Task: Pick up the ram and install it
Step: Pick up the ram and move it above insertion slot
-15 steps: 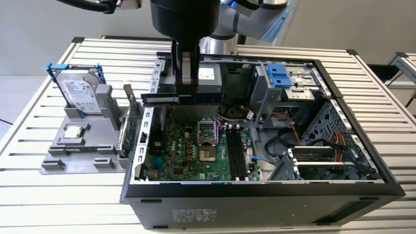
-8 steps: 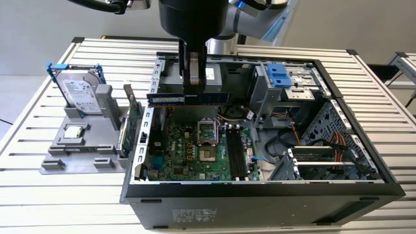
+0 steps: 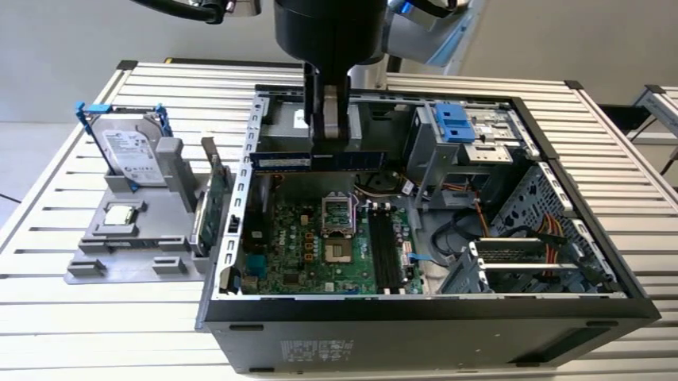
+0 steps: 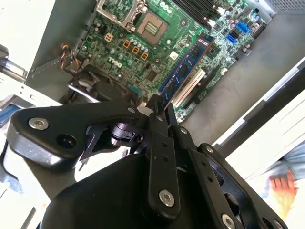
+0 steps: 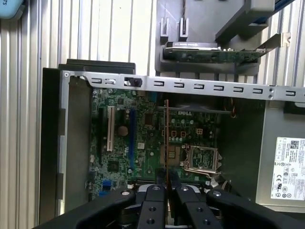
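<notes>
The jaws are clamped flat on the two faces of the ram (image 4: 188, 67), and in the second wrist view the stick juts out from between them with its row of chips showing. In the first wrist view the ram (image 5: 166, 136) is seen edge-on, as a thin line over the motherboard (image 5: 143, 152). A grip on the faces probably leaves the long edges free, which suits pressing one of them into a slot.

In the exterior view the ram (image 3: 281, 162) hangs level in the air above the far end of the open computer case (image 3: 424, 317), clear of the motherboard (image 3: 307, 254). It lies crosswise to the black memory slots (image 3: 383, 252), which run towards the near wall beside the CPU socket (image 3: 332, 218). The stick is therefore lifted but not seated, and by the look of it not lined up with a slot.

On the worktop (image 3: 63, 317), towards the exterior view's left of the case, a grey holder carries a hard drive (image 3: 132, 155) and an upright expansion card (image 3: 215, 210).

The jaws cover part of the stick, so which edge bears the contacts cannot be told. The slot latches are too small to judge. The arm is cut off above. A blurred hand (image 4: 281, 188) shows beyond the case.
</notes>
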Available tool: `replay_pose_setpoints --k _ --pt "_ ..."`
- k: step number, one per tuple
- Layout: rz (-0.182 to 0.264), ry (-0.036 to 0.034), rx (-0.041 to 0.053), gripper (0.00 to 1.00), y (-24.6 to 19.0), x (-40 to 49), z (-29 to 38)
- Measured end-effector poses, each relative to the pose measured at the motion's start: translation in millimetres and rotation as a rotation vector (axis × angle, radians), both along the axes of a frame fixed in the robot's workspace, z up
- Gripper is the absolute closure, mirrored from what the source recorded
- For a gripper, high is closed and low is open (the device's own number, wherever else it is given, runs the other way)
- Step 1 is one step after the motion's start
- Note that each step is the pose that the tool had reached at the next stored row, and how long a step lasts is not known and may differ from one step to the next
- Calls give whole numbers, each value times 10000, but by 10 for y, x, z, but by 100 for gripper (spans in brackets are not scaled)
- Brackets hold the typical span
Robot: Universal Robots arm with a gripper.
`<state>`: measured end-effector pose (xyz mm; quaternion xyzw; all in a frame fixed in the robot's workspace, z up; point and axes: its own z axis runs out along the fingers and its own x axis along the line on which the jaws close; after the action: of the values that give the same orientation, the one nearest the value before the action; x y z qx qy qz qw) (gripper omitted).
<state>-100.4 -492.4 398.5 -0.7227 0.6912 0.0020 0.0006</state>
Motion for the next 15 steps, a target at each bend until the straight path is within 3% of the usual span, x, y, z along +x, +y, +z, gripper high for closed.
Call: replay_pose_setpoints --k 15 --pt "-5 0 0 100 0 220 0"
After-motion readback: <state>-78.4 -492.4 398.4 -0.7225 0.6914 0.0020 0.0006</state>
